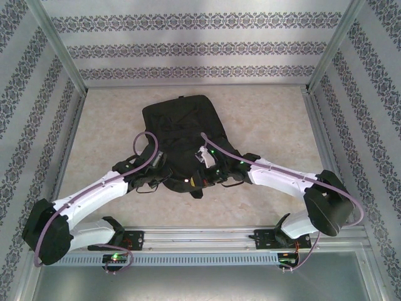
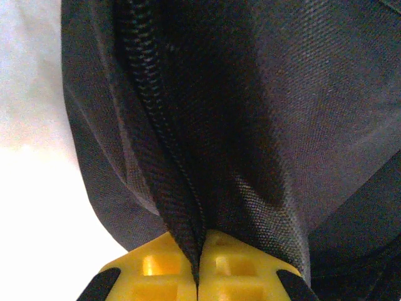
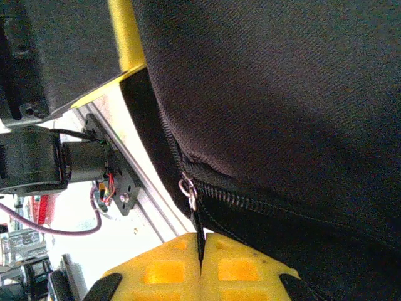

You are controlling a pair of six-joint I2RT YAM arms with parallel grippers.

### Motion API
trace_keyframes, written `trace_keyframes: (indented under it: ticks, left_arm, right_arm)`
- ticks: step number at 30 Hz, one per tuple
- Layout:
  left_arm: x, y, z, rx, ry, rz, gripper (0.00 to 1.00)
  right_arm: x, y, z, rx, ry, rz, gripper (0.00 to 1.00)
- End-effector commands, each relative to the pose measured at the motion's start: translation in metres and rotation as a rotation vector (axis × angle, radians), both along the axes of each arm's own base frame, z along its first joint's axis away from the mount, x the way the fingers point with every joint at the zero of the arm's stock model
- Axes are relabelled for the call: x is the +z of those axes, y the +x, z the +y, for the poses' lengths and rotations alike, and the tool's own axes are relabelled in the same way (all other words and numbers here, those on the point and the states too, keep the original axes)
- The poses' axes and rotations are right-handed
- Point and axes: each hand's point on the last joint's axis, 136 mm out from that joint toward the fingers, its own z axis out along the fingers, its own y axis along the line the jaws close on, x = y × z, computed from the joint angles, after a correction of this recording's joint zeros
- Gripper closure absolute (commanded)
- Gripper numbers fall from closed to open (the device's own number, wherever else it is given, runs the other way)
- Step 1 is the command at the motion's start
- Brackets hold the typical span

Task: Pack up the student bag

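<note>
Left hand (image 2: 198, 248) and right hand (image 3: 202, 246) clenched on zipper (image 2: 156, 150) of black woven student bag (image 1: 182, 122)

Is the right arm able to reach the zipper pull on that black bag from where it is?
Probably yes: the right arm seems to be at it, its jaws shut on the dark tab of the zipper pull of the student bag, with nothing in between.

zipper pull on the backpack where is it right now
In the right wrist view, the zipper pull hangs from the student bag's zipper at lower centre, its tab pinched between the shut yellow fingers of the right tool.
</note>
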Motion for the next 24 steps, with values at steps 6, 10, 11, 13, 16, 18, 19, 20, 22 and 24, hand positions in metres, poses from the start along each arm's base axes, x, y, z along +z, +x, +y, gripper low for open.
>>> trace_keyframes:
  ticks: [6,10,11,13,16,18,19,20,22,24]
  left_arm:
    - [0.006,-0.004,0.042,0.04,0.131,-0.032,1.0]
    - [0.008,-0.006,0.052,0.037,0.159,-0.033,1.0]
    - [0.008,-0.006,0.055,0.036,0.169,-0.033,1.0]
    - [0.009,-0.006,0.06,0.034,0.19,-0.032,1.0]
    - [0.011,-0.005,0.07,0.04,0.215,-0.031,1.0]
    - [0.013,-0.003,0.076,0.045,0.238,-0.031,1.0]
    - [0.013,-0.001,0.08,0.047,0.25,-0.029,1.0]
    - [0.013,0.0,0.084,0.055,0.263,-0.023,1.0]
    - [0.015,0.005,0.092,0.071,0.283,-0.02,1.0]
    - [0.017,0.012,0.101,0.088,0.314,-0.027,1.0]
  right_arm:
    - [-0.013,-0.008,-0.029,-0.011,-0.085,0.041,1.0]
    - [-0.014,-0.007,-0.038,-0.012,-0.127,0.029,1.0]
    - [-0.015,-0.006,-0.042,-0.016,-0.141,0.026,1.0]
    - [-0.016,-0.003,-0.048,-0.021,-0.169,0.013,1.0]
    - [-0.019,0.004,-0.061,-0.049,-0.23,-0.013,1.0]
    - [-0.02,0.012,-0.073,-0.085,-0.28,-0.047,1.0]
    - [-0.02,0.016,-0.078,-0.105,-0.308,-0.066,1.0]
    - [-0.02,0.019,-0.083,-0.121,-0.325,-0.084,1.0]
    - [-0.016,0.022,-0.084,-0.136,-0.313,-0.101,1.0]
    - [-0.01,0.023,-0.077,-0.124,-0.269,-0.113,1.0]
